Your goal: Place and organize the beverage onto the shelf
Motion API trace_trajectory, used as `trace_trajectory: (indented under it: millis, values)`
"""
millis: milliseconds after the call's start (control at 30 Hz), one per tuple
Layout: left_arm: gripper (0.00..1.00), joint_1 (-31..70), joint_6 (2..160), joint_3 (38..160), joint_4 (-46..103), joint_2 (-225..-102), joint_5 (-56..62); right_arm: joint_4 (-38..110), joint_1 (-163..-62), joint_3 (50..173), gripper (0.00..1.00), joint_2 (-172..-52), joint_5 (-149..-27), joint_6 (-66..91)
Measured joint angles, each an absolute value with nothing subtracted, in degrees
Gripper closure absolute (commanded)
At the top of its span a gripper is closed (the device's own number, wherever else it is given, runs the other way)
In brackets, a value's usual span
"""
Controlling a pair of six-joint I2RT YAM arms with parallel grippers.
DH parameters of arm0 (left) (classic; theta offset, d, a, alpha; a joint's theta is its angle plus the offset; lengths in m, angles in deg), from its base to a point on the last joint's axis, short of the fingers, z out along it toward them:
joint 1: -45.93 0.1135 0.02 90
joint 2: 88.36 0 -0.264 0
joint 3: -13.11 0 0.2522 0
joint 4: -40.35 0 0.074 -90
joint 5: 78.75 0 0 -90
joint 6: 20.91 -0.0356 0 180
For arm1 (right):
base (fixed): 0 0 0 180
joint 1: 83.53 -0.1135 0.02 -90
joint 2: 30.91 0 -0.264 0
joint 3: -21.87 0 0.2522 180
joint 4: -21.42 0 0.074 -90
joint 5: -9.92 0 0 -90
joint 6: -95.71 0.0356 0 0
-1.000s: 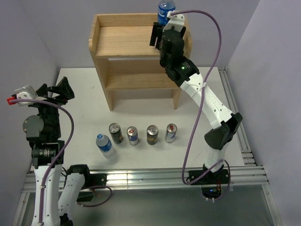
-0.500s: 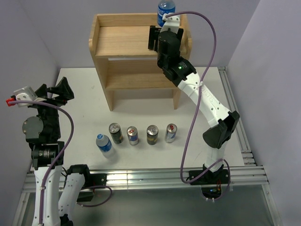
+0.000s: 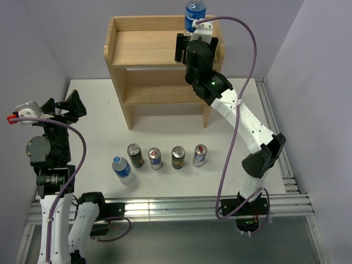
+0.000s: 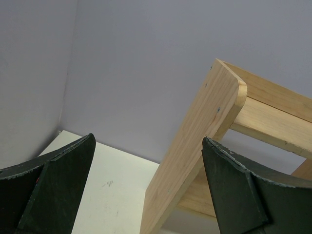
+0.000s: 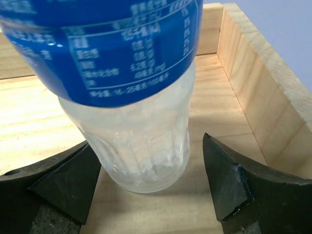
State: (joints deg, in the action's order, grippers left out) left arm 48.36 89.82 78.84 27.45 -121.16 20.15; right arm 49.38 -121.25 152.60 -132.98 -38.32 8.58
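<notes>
Bottle (image 5: 139, 131) near right rim of shelf (image 5: 253, 92)

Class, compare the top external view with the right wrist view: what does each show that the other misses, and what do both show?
Only the top external view shows the four cans and a small bottle lined up on the table, the left gripper, and the lower tier of the shelf. Only the right wrist view shows the base of the blue-labelled bottle resting on the top board, with the right gripper open around it and one of its fingers plainly clear of it. Both show the shelf top and that bottle.
</notes>
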Motion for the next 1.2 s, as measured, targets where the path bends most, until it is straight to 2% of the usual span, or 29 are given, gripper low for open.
trace_trajectory:
  millis: [767,1200]
  values:
    - [0.02,48.4,89.8,78.8,27.4,-121.1,20.2,51.7,-124.7,142.9,0.12,-123.1,-35.8,9.9]
    - [0.02,48.8,89.8,78.8,27.6,-120.4,20.2,58.5,-135.6,131.8,0.12,-110.2,-27.3,12.4]
